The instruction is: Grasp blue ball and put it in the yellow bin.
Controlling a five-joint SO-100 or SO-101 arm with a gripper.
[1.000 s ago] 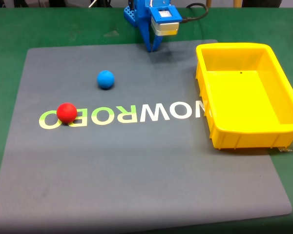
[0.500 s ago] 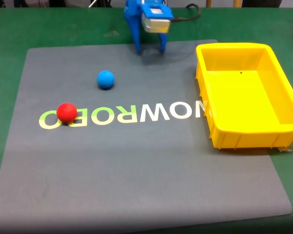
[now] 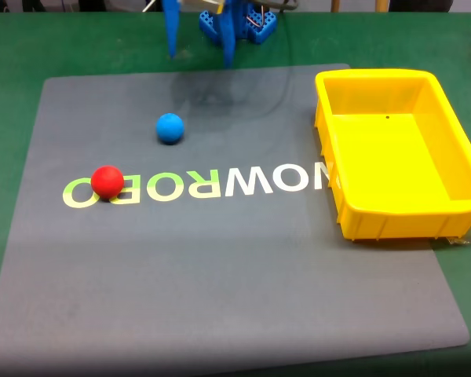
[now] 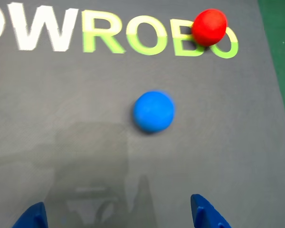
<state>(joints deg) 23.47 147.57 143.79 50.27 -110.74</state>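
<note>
The blue ball (image 3: 169, 127) rests on the grey mat, left of centre in the fixed view; in the wrist view the blue ball (image 4: 154, 111) lies ahead of the fingers. The yellow bin (image 3: 377, 224) stands at the mat's right edge with nothing inside. My blue gripper (image 3: 199, 60) hangs open above the mat's far edge, behind the ball and apart from it. In the wrist view the gripper (image 4: 118, 216) shows two spread fingertips (image 4: 206, 214) at the bottom, nothing between them.
A red ball (image 3: 107, 181) sits on the green lettering at the mat's left; the red ball (image 4: 209, 26) is top right in the wrist view. The grey mat (image 3: 220, 275) lies on a green table (image 3: 16, 47). The arm's blue base (image 3: 247, 23) stands behind.
The gripper has opened wide and swung left along the mat's far edge, toward the blue ball's side. Both balls and the bin have stayed put.
</note>
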